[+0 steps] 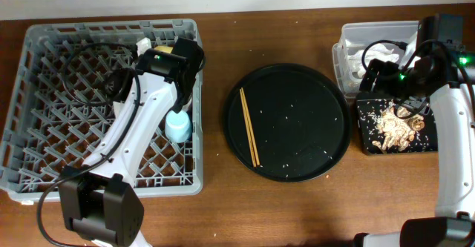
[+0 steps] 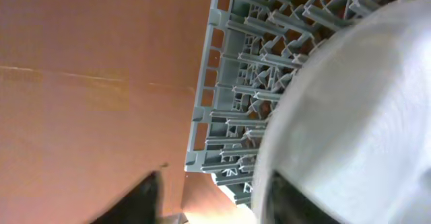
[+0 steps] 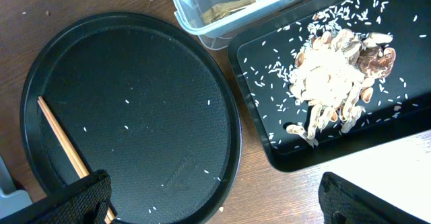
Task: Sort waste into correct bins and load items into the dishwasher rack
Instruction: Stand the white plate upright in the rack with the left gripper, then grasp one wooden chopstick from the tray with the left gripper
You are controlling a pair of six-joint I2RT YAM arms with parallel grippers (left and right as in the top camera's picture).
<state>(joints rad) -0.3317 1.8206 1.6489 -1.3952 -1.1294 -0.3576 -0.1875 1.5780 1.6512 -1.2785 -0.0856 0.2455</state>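
Observation:
The grey dishwasher rack (image 1: 44, 91) fills the left of the overhead view. A light-blue cup (image 1: 178, 125) stands in it by its right wall. My left gripper (image 1: 182, 57) hangs over the rack. In the left wrist view it (image 2: 209, 200) is open, and the pale grey-green plate (image 2: 350, 116) lies against its right finger above the rack lattice (image 2: 236, 62). The chopsticks (image 1: 249, 126) lie on the round black tray (image 1: 297, 158). My right gripper (image 3: 215, 204) is open and empty between that tray and the black bin (image 3: 269, 150) holding food scraps (image 3: 337, 69). The pink cup is not in view.
The clear tub (image 1: 349, 35) with white tissues (image 1: 371, 54) stands at the far right, just behind the black bin (image 1: 365, 145). Rice grains are scattered on the round tray (image 3: 135, 103). A sliver of yellow (image 1: 165, 49) shows behind the left wrist.

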